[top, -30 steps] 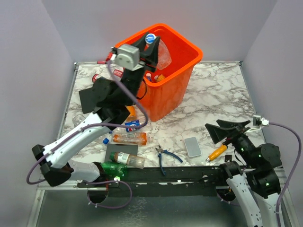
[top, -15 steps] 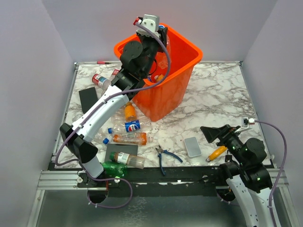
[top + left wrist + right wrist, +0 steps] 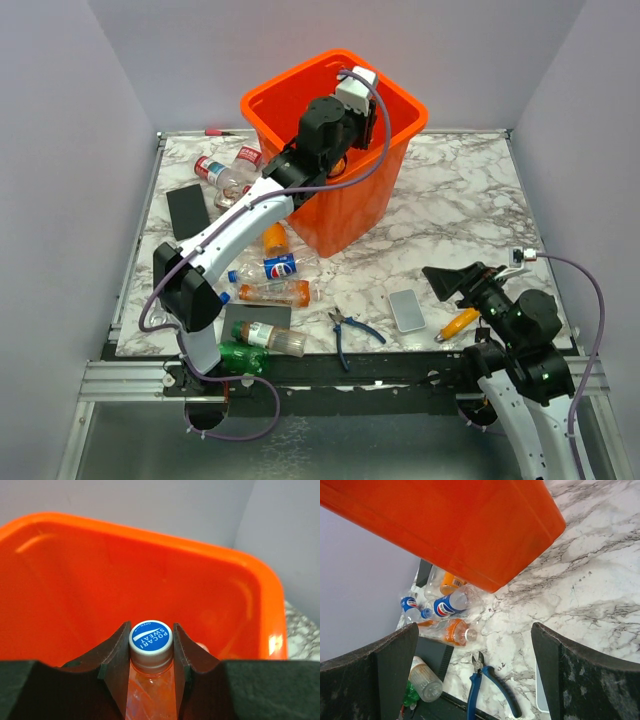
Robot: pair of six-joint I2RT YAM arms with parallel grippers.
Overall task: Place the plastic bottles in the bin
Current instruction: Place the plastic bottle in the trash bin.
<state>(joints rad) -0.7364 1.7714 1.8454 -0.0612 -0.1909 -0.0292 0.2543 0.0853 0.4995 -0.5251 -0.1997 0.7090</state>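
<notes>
With right jaws wide, left jaws hold a clear blue-capped bottle over the orange bin; dropped high, it may bounce out.

Recorded left arm stretched long from its base at the near left edge, elbow bent low near the base, forearm rising diagonally toward the far centre, wrist highest. Found left gripper pointing away, almost level, jaws clamped tight on the neck of a blue-capped bottle, one finger on each side just under the cap. Logged right arm folded compactly over its base at the near right. Saw right gripper held above the counter, aimed toward its middle, jaws spread wide.
</notes>
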